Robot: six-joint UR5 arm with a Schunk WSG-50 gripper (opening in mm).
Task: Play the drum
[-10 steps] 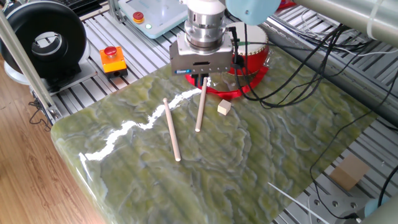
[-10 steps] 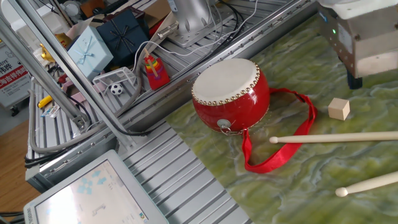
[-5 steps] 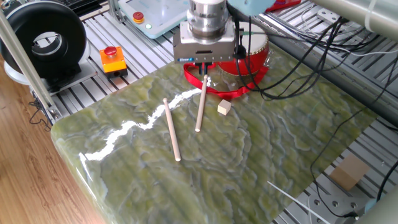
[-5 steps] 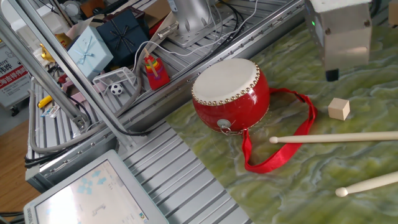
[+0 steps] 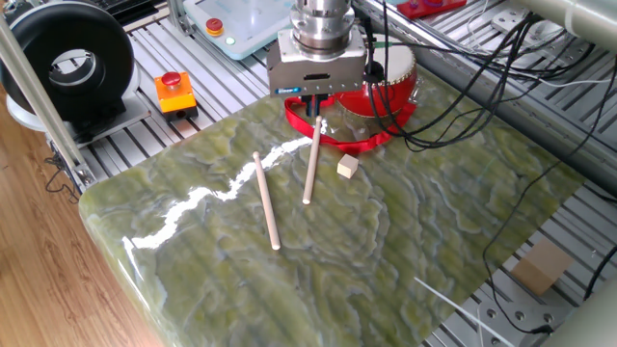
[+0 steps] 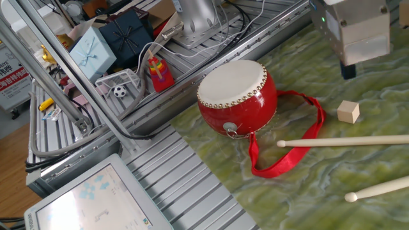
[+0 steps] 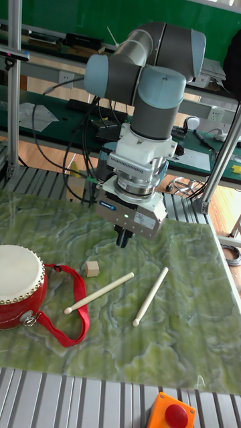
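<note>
Claw (image 7: pixel 123 239) above sticks (image 7: pixel 99 293), w/ drum (image 7: pixel 20 285) apart

**Three cameras around one table**

One fixed view looks down from high across the green table (image 5: pixel 386 251). The other sits closer, beside the drum (image 6: pixel 238 96). The tall view faces the arm frontally (all share drum and sticks).

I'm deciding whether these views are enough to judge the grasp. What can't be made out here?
- The gripper: its fingertips are small and dark in the tall fixed view and show just below its body in both other fixed views, so open or shut is unclear.
- The drum: largely behind the gripper and cables in one fixed view.
- Both drumsticks: cut off by the right edge in the other fixed view.
</note>
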